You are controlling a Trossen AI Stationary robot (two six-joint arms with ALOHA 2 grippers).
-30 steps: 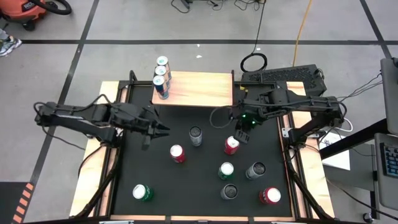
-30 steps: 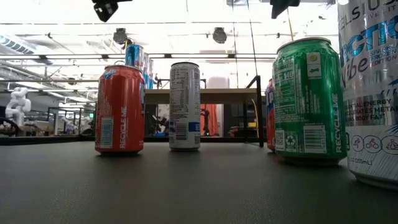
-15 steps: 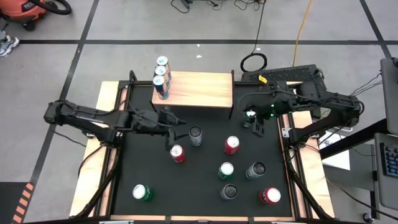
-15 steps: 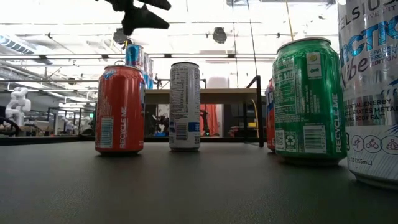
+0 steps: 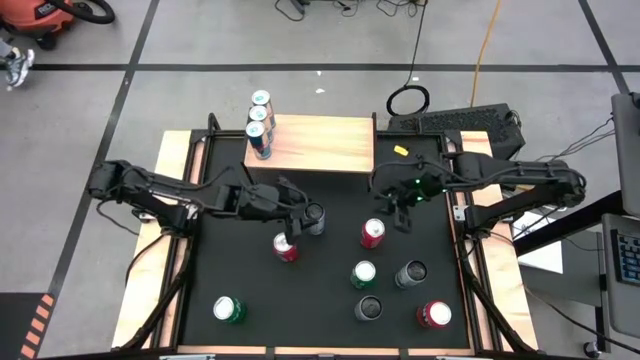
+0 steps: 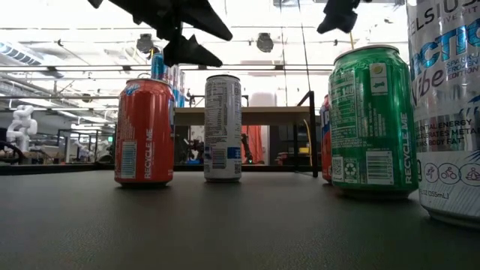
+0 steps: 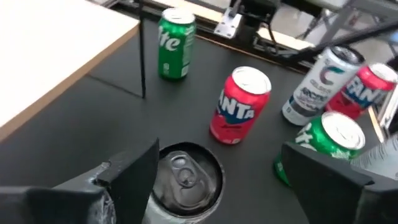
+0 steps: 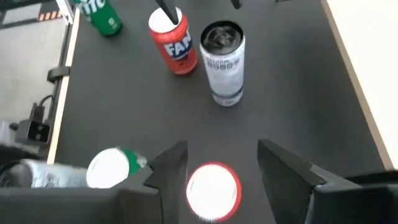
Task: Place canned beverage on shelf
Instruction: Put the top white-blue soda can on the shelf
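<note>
with its fingers spread wide and nothing yet between them, the left gripper (image 5: 296, 222) hangs over the silver can (image 5: 315, 218) near the middle of the black table (image 5: 330, 310), the can's top showing in the gap in the left wrist view. this looks like the reach before a pick: the jaws are lined up but not yet down around the can's sides. next it wants a straight drop, then a close, keeping off the red can (image 5: 286, 246) just beside it.

the right gripper (image 5: 401, 205) stands part open and empty over a second red can (image 5: 372, 233), a little toward the table's right edge; how low it sits i can't judge well.

the shelf (image 5: 322, 143) runs along the table's far edge, with three blue cans (image 5: 260, 122) in a row at its left end and the rest of the board bare.
</note>
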